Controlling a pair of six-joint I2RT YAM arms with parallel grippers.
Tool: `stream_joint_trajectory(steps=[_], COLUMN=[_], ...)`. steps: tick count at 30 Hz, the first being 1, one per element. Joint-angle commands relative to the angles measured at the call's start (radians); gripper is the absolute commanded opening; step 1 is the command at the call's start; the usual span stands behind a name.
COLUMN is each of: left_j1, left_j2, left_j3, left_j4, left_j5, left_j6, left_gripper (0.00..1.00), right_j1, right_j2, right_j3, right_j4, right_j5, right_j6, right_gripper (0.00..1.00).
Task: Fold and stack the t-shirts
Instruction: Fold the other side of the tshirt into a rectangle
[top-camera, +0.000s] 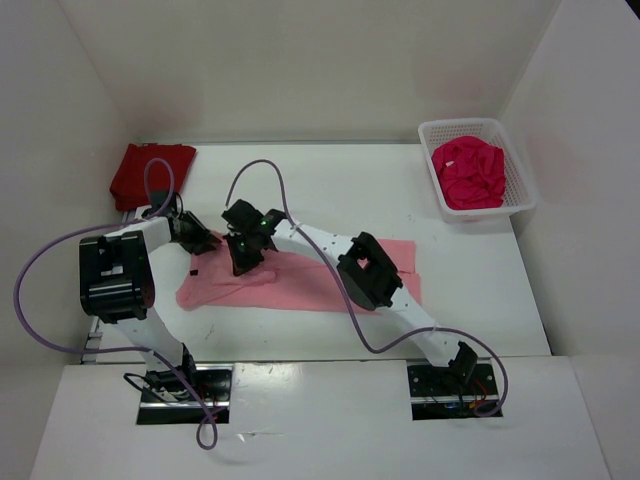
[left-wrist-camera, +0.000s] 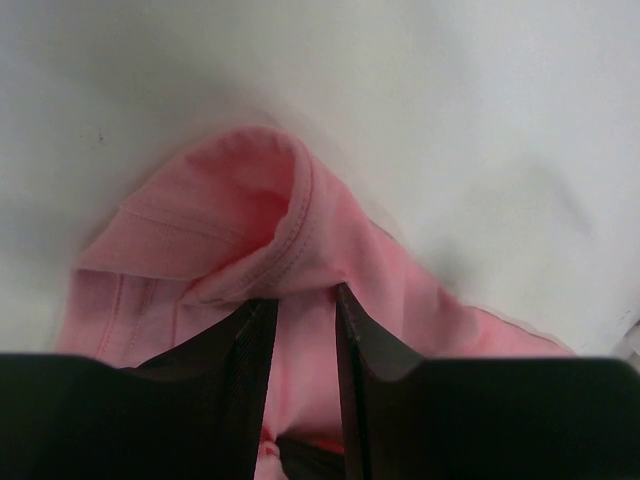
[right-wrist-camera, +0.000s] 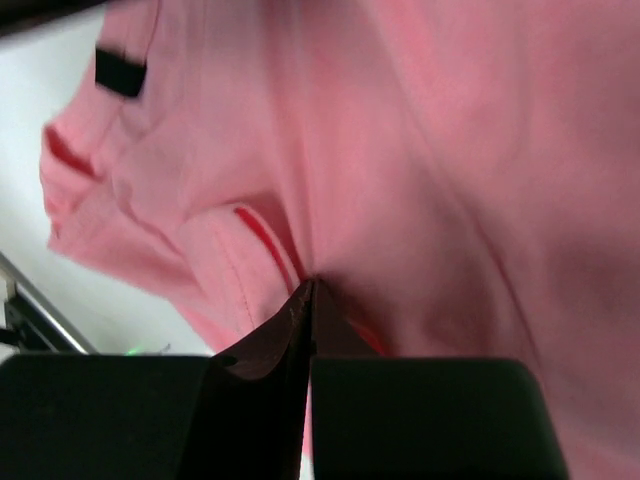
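The light pink t-shirt (top-camera: 310, 280) lies spread across the middle of the table. My left gripper (top-camera: 205, 243) is at its left end, open, its fingers a little apart with pink cloth (left-wrist-camera: 250, 210) lying between them and a curled hem just ahead of the tips (left-wrist-camera: 305, 298). My right gripper (top-camera: 243, 262) is close beside it, shut on a pinch of the same shirt (right-wrist-camera: 420, 180); the cloth puckers toward the closed tips (right-wrist-camera: 311, 283). The dark red t-shirt (top-camera: 150, 172) lies folded at the back left. The magenta-pink t-shirt (top-camera: 468, 172) is bunched in the basket.
A white mesh basket (top-camera: 523, 180) stands at the back right near the side wall. White walls close in the table on three sides. Purple cables loop over both arms, and the right arm reaches across the pink shirt.
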Motion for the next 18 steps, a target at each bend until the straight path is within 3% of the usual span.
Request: stream_joint_trajectory(steps=[1, 9, 14, 18], left_j1=[-0.001, -0.001, -0.001, -0.001], left_j2=[0.023, 0.032, -0.009, -0.067], left_j3=[0.031, 0.041, 0.041, 0.041], left_j4=[0.02, 0.02, -0.001, -0.023], left_j5=[-0.006, -0.016, -0.016, -0.027], left_j6=[-0.006, -0.006, 0.003, 0.023], left_gripper=[0.37, 0.37, 0.37, 0.37], right_j1=[0.052, 0.141, 0.141, 0.071], right_j2=[-0.133, -0.281, -0.343, -0.432], right_j3=[-0.104, -0.298, -0.333, -0.44], right_j4=[0.016, 0.076, 0.076, 0.125], right_j5=[-0.072, -0.106, -0.023, -0.005], right_j6=[-0.022, 0.01, 0.001, 0.012], right_gripper=[0.02, 0.02, 0.05, 0.05])
